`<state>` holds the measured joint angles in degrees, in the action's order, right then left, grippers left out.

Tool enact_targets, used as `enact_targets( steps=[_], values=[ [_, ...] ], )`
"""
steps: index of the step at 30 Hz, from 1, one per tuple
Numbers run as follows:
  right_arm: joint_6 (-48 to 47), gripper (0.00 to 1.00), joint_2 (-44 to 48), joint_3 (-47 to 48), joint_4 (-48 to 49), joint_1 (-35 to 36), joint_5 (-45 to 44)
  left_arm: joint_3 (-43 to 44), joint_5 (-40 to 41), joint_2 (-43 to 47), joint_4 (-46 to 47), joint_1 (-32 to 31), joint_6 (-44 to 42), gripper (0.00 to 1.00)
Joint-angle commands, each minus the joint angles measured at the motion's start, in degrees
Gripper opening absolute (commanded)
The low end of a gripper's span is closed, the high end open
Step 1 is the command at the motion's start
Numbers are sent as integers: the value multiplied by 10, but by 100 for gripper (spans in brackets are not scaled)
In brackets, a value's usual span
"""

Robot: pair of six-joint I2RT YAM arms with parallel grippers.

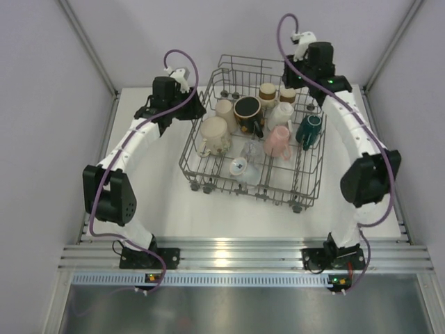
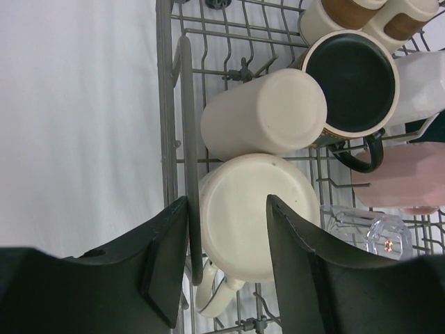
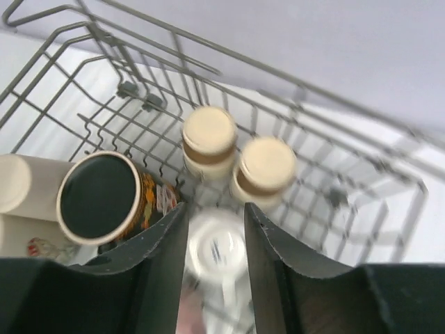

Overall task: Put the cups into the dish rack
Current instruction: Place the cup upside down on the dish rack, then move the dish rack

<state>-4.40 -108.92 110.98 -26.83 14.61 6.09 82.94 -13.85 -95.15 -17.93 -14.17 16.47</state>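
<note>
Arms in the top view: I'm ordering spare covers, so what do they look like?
The left arm and right arm: white shells, black joint housings, black bases, a purple cable along each. The left gripper and right gripper: dark wedge-shaped fingers.

The dish rack [image 1: 306, 182] is grey, 1 cup [image 1: 277, 141] pink.

cups [image 1: 247, 110] — in dish rack [image 1: 222, 182] | dish rack — on table [image 1: 174, 209], centre
</note>
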Motion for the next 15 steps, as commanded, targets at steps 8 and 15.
enact_targets(
  steps=[8, 15],
  values=[
    [219, 44, 267, -264, 1, -138, -173, 58, 48, -19, 4, -2, -39, 53],
    [217, 45, 218, -303, 53, -209, -44, 72, 17, -44, -10, -1, -19, 48]
  ],
)
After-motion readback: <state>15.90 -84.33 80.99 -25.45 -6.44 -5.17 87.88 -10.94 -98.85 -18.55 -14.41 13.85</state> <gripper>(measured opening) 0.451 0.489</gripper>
